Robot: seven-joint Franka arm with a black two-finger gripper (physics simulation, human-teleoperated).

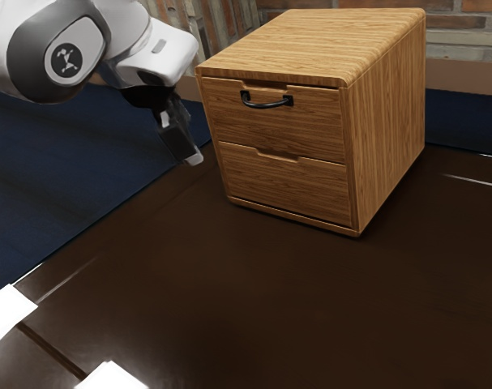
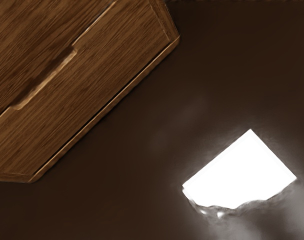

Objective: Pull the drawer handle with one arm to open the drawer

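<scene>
Exterior view: gripper (image 1: 183, 150) hangs over the dark bench (image 1: 229, 308), toward the exterior view's left of the wooden cabinet (image 1: 383, 121), holding nothing; spread or pressed together, cannot tell. Black handle (image 1: 267, 100) sits high on the upper drawer (image 1: 278, 126), flush shut, apart from the gripper. Wrist view: lower drawer (image 2: 91, 85) front, white glare patch (image 2: 239, 172) on the bench.

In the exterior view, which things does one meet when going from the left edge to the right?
White-and-grey robot arm → black end effector → black curved drawer handle → plain side wall of the light wooden cabinet.
</scene>
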